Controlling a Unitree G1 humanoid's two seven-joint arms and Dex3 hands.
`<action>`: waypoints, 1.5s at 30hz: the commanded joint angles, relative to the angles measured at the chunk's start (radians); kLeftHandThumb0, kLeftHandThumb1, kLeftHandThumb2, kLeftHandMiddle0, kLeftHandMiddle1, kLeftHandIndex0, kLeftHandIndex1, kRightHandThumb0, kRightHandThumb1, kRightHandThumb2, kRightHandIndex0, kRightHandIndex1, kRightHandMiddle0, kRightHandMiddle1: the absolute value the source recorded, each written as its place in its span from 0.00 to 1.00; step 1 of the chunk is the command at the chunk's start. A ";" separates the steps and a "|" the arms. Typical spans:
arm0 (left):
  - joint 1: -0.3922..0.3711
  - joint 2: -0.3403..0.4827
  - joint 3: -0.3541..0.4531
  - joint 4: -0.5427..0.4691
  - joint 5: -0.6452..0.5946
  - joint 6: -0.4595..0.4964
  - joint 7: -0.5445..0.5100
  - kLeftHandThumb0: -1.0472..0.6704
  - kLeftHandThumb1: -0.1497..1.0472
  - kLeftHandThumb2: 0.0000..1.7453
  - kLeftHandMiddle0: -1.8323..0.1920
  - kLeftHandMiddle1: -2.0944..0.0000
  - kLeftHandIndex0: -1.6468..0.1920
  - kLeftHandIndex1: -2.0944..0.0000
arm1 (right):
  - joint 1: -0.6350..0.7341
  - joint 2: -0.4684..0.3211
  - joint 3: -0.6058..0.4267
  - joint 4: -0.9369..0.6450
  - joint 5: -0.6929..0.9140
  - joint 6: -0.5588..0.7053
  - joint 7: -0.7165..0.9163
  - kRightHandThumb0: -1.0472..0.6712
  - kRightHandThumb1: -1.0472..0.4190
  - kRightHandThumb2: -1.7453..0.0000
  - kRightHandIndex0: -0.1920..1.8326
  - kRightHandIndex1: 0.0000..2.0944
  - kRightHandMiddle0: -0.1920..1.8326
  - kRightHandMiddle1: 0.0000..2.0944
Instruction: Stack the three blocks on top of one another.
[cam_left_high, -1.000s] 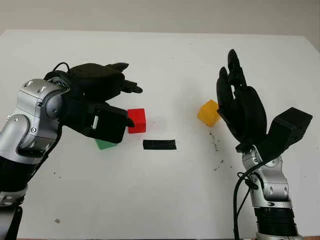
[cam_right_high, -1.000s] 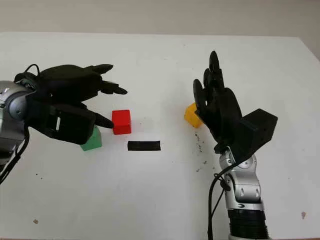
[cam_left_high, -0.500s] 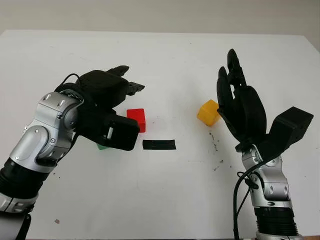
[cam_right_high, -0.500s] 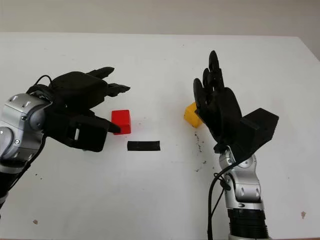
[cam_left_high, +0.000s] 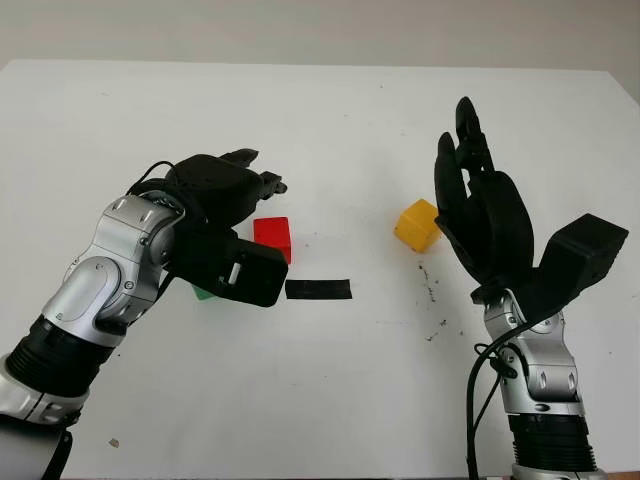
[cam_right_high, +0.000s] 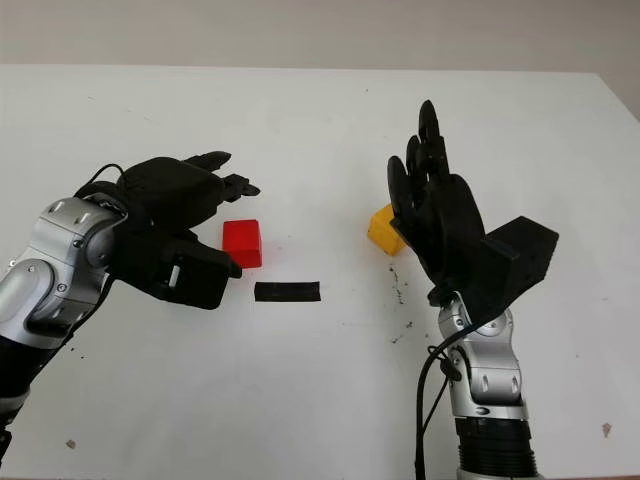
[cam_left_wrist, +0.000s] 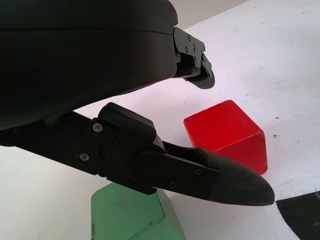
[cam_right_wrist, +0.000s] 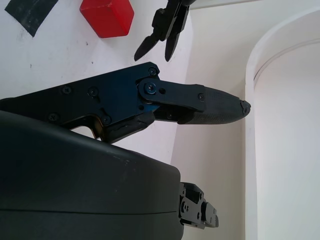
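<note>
A red block (cam_left_high: 273, 240) sits left of the table's middle. Just left of it a green block (cam_left_high: 203, 293) peeks out from under my left arm. My left hand (cam_left_high: 268, 215) hovers open over the red block's left side, holding nothing. In the left wrist view the thumb (cam_left_wrist: 220, 180) crosses in front of the red block (cam_left_wrist: 225, 132), the other fingers (cam_left_wrist: 197, 70) reach beyond it, and the green block (cam_left_wrist: 132, 212) lies close below. A yellow block (cam_left_high: 417, 225) lies to the right. My right hand (cam_left_high: 470, 190) stands raised and open beside it.
A black tape strip (cam_left_high: 319, 289) is stuck on the white table (cam_left_high: 330, 110) just in front of the red block. Small dark specks mark the surface near the right arm. The right wrist view catches the red block (cam_right_wrist: 107, 17) and the tape (cam_right_wrist: 30, 12).
My left hand has moved right and lowered toward the red block, covering more of the green block. The right hand and all three blocks have stayed put.
</note>
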 joint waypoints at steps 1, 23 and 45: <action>0.005 -0.002 -0.010 0.009 0.008 -0.002 0.000 0.02 1.00 0.11 0.93 0.98 0.82 0.76 | -0.001 -0.006 -0.008 -0.005 -0.002 -0.018 0.002 0.17 0.00 0.69 0.00 0.00 0.00 0.00; 0.024 -0.016 0.002 0.053 -0.040 -0.025 0.106 0.17 1.00 0.05 0.86 0.97 0.78 0.63 | 0.004 -0.009 -0.008 -0.016 -0.010 -0.005 0.000 0.17 0.00 0.69 0.00 0.00 0.00 0.00; 0.035 -0.019 0.010 0.083 -0.079 -0.085 0.174 0.39 1.00 0.03 0.75 0.97 0.77 0.32 | 0.014 -0.009 -0.009 -0.034 -0.012 0.011 -0.003 0.16 0.00 0.70 0.00 0.00 0.00 0.00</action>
